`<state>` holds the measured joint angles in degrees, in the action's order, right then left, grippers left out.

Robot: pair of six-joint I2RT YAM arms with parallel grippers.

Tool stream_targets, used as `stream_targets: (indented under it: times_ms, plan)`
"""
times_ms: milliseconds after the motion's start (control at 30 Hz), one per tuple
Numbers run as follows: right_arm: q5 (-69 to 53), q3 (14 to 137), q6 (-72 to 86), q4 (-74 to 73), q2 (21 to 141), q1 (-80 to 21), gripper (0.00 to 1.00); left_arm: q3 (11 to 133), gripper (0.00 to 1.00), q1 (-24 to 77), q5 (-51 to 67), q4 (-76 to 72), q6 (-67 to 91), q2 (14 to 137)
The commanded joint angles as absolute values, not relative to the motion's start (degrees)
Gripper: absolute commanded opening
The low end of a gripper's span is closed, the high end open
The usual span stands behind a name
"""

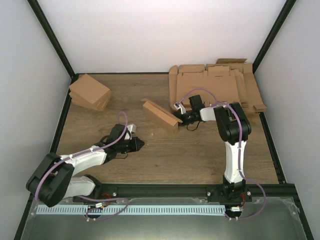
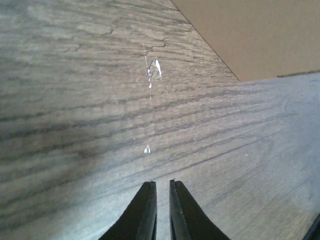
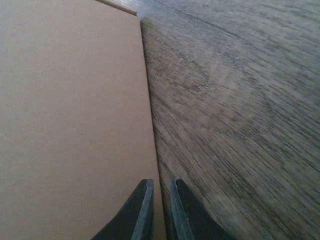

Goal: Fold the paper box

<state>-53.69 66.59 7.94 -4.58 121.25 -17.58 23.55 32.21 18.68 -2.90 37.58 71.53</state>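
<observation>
The paper box [image 1: 161, 116] is a small plain brown folded box lying tilted in the middle of the wooden table. My right gripper [image 1: 179, 119] is at the box's right end, its tips touching or nearly touching it. In the right wrist view the box [image 3: 75, 115] fills the left half, and its edge runs down to the gripper [image 3: 161, 181], whose jaws are shut with nothing seen between them. My left gripper [image 1: 140, 144] is shut and empty, low over bare table in front and left of the box. In the left wrist view the gripper [image 2: 161, 182] points at the wood, and the box [image 2: 250, 35] shows at the top right.
A pile of small brown boxes [image 1: 90, 92] stands at the back left. A thick pile of flat tabbed cardboard sheets [image 1: 215, 85] lies at the back right, just behind my right arm. Black frame rails [image 1: 165, 190] and white walls bound the table.
</observation>
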Motion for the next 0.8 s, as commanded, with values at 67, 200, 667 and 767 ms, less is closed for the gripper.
stream_targets:
  times_ms: [67, 200, 667, 767]
  plan:
    - [-51.0, 66.3, 7.4, -6.9, 121.9, -17.7, 0.13, 23.9, 0.04, 32.4, 16.6, -20.8, 39.7, 77.8]
    - [-50.2, 66.5, 7.0, -7.3, 120.8, -17.7, 0.14, 30.7, 0.04, 32.4, 17.2, -21.8, 39.0, 83.5]
    - [-47.2, 68.0, 5.4, -6.6, 116.7, -19.3, 0.16, 34.2, 0.04, 33.6, 17.5, -22.5, 37.5, 88.6]
    - [-46.1, 68.2, 4.9, -6.8, 116.4, -20.0, 0.17, 34.8, 0.04, 33.6, 17.5, -21.9, 37.3, 89.1]
